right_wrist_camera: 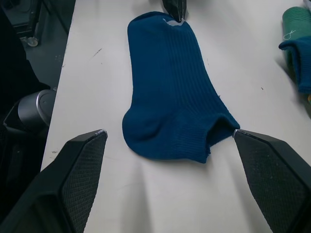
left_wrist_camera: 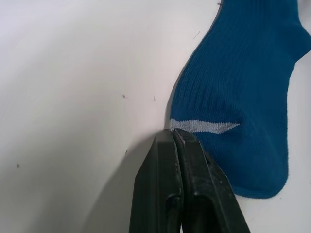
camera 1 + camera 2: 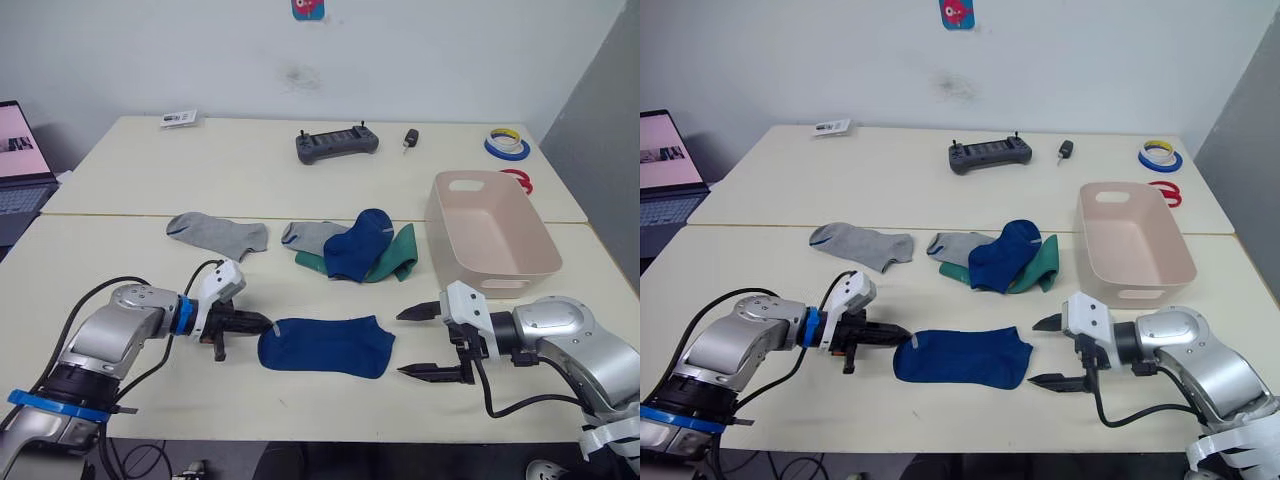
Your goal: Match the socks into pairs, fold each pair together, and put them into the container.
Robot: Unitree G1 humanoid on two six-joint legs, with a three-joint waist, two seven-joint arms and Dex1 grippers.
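Note:
One dark blue sock lies flat near the table's front edge. My left gripper is shut, and its tips touch the grey-marked toe edge of that sock; no cloth shows between the fingers. At the sock's cuff end my right gripper stands open, one finger to each side of the cuff and just short of it. Behind, a second blue sock lies over a green sock and a grey sock. Another grey sock lies apart to the left. The pink container stands at the right.
A dark handheld controller and a small black object lie at the back of the table. Tape rolls sit at the back right, beyond the container. A laptop stands off the left edge, and a small card lies at the back left.

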